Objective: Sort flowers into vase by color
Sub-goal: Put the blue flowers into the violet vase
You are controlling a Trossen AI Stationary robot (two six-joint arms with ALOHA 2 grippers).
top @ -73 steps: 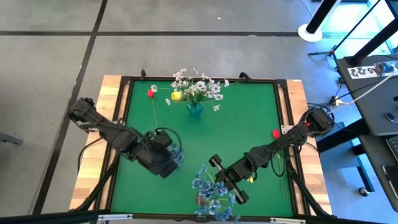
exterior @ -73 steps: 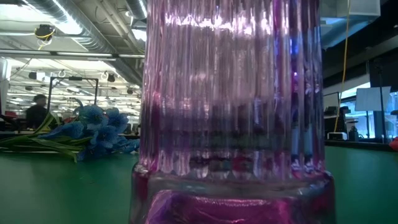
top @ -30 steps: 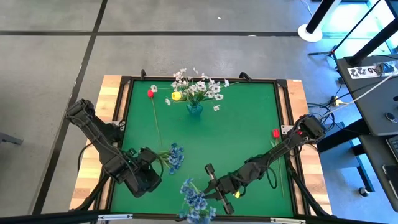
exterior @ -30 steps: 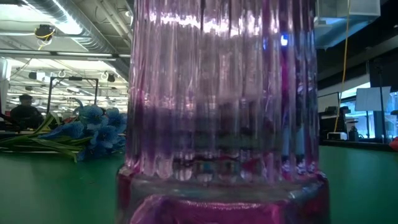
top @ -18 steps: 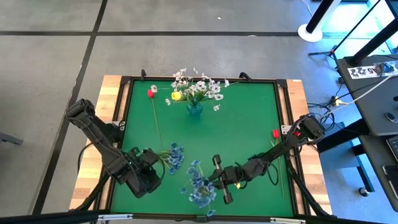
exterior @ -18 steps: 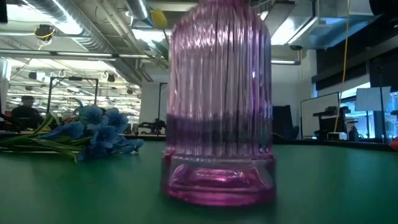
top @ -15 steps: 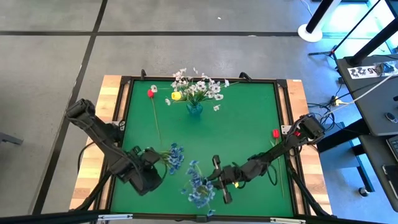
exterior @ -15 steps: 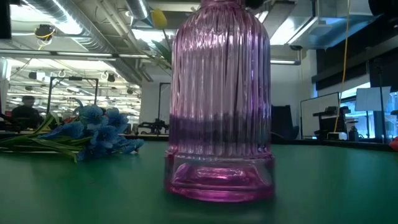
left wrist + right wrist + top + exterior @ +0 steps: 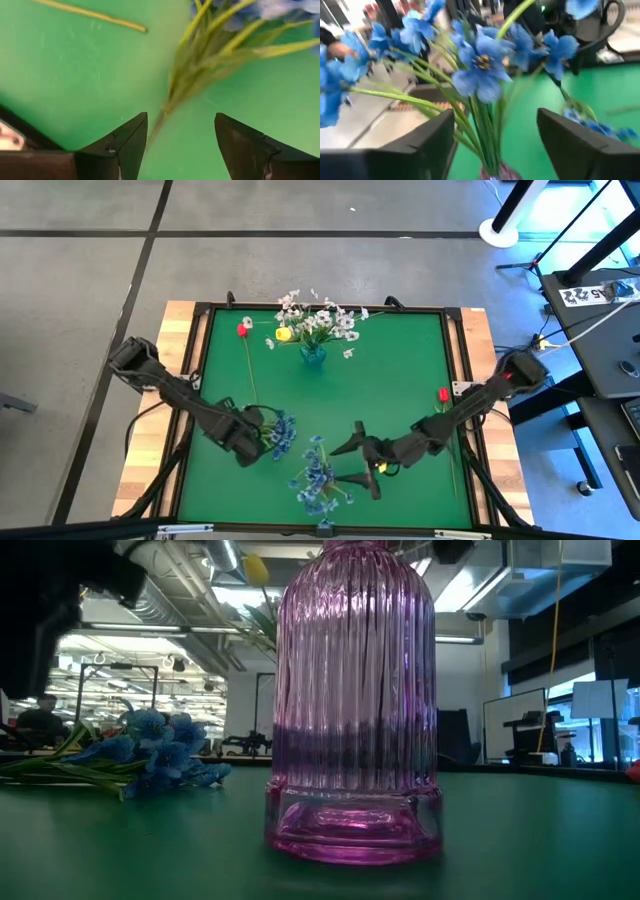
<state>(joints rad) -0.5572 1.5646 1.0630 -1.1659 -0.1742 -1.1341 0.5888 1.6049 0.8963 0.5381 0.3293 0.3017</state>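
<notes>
On green table (image 9: 400,380), high view: right claw (image 9: 352,465) spread wide beside pink vase (image 9: 322,492) of blue flowers (image 9: 315,475); left claw (image 9: 262,442) at loose blue spray (image 9: 280,432). Low view: vase upright, spray lay flat behind. Left wrist view: left claw wide, straddled spray stem (image 9: 165,112), no grip. Right wrist view: blooms between open fingers (image 9: 580,145).

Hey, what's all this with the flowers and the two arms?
Two robot arms are sorting fake flowers into vases by colour. The right gripper sits open beside a pink vase holding blue flowers. The left gripper, also open, is lined up on a blue spray lying on the green table. A far vase holds white flowers. A red flower and another red one lie loose.
</notes>
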